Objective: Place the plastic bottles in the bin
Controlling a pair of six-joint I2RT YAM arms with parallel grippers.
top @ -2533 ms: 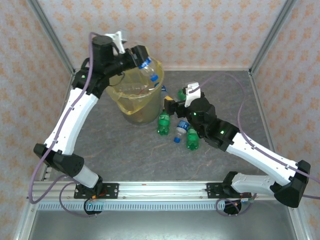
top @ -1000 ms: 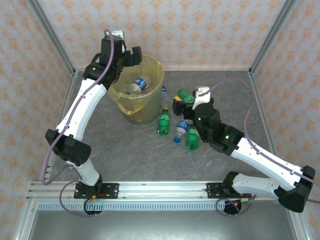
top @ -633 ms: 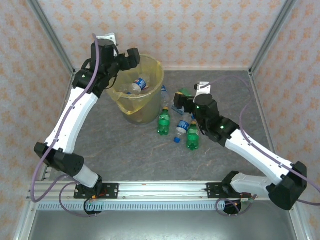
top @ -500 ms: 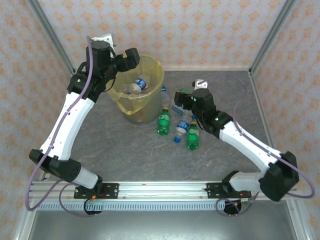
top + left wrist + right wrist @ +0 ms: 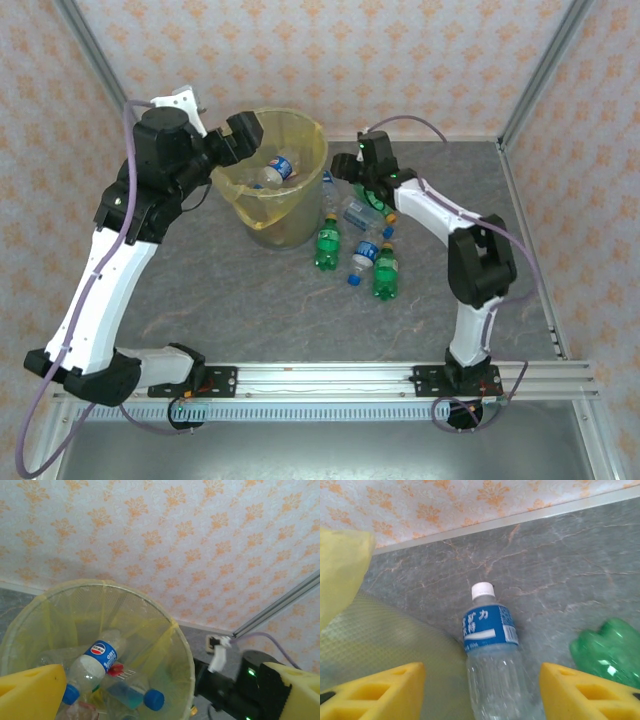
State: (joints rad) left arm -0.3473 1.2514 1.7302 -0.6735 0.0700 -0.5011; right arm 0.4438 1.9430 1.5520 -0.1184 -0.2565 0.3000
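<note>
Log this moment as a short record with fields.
left gripper: open, empty, by the bin
right gripper: open, jaws either side of the white-capped bottle
white-capped bottle: clear, blue label, lying on the table
in bin: blue-capped bottle among others
green bottle: on the table, right of the white-capped one

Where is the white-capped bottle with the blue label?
In the right wrist view the bottle lies on the table between the right pincer's fingers, bin at left, green bottle at right.
</note>
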